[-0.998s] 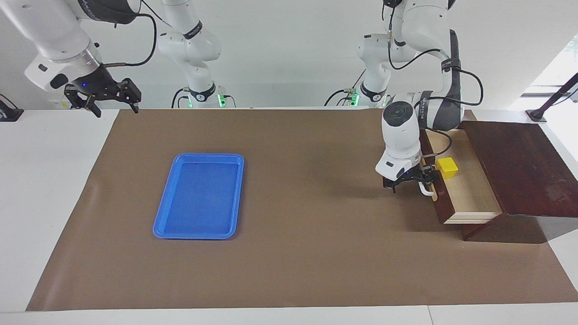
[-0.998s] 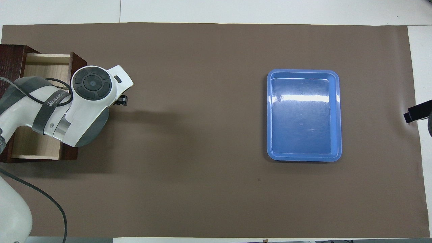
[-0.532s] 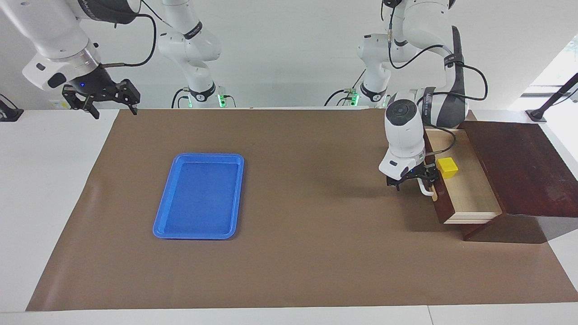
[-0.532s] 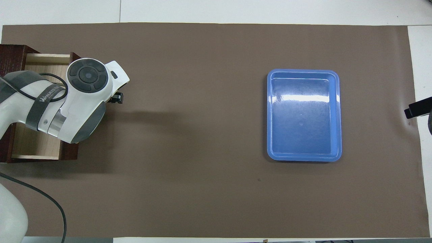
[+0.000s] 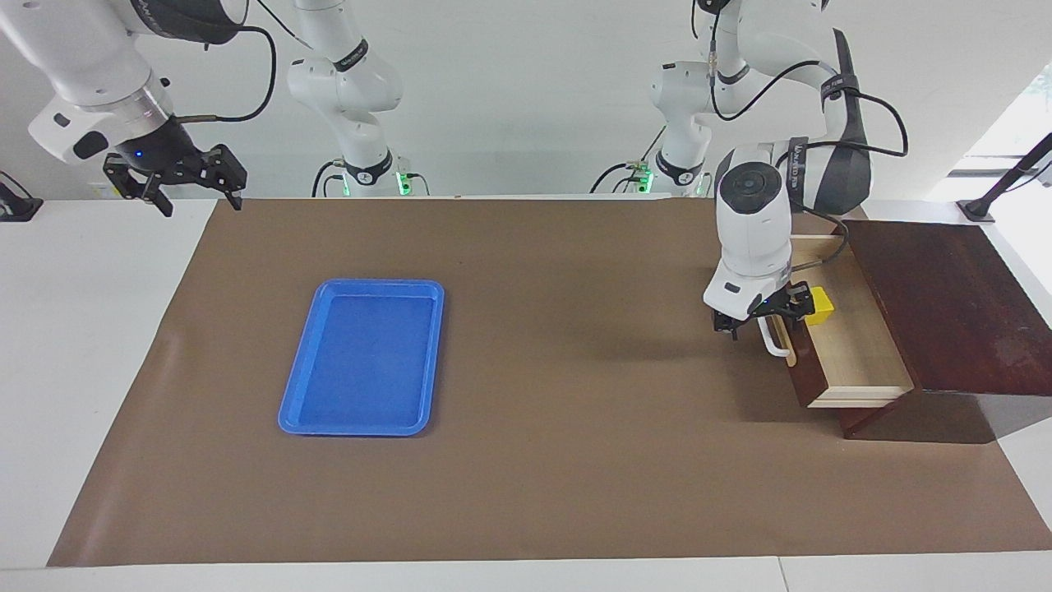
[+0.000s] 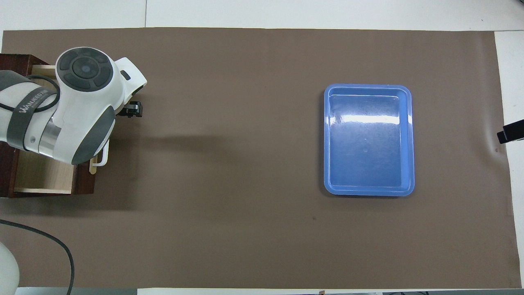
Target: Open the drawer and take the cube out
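Left gripper (image 5: 763, 316) jaws spread, nothing held, hanging over the front edge of the drawer (image 5: 846, 341), just above its white handle (image 5: 771, 341); contact with the handle or the front board can't be told. In the overhead view only one black fingertip (image 6: 133, 110) pokes out from under the white wrist, which covers much of the drawer.

Drawer is pulled out at the left arm's end of the table, from a dark wooden cabinet (image 5: 945, 304). Cube (image 5: 818, 302) sits inside on the pale floor, about midway along the front board, just beside the gripper, partly hidden by it.

Right gripper (image 5: 174, 177) released, empty, waiting up over the table edge at the right arm's end.

Blue tray (image 5: 300, 395) lies on the brown mat (image 5: 534, 452), well apart from the drawer; wide bare mat between them.
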Robot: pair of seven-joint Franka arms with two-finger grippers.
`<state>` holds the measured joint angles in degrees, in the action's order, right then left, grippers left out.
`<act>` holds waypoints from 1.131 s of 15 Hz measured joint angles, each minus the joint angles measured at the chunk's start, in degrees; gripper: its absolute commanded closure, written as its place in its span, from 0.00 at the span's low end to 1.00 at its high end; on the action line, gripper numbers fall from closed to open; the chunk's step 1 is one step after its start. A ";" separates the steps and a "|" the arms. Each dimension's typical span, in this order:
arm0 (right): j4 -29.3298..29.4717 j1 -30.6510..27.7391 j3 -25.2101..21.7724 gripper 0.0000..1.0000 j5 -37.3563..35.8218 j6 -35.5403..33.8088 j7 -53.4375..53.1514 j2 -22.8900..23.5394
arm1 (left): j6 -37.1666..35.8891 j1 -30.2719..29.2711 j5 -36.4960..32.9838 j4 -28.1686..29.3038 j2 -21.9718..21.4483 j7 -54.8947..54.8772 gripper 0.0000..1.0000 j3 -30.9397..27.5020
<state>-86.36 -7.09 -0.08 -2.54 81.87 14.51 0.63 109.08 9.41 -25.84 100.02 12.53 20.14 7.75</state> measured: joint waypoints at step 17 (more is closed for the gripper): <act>-0.11 -1.79 0.17 0.00 1.39 0.40 0.00 0.03 | -9.41 -11.77 18.76 -10.87 -4.11 22.22 0.00 -1.54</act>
<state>-86.47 -8.88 0.09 -1.15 82.27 14.51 0.66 99.67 -2.36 -7.08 89.15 8.42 42.36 6.21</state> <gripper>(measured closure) 0.000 0.000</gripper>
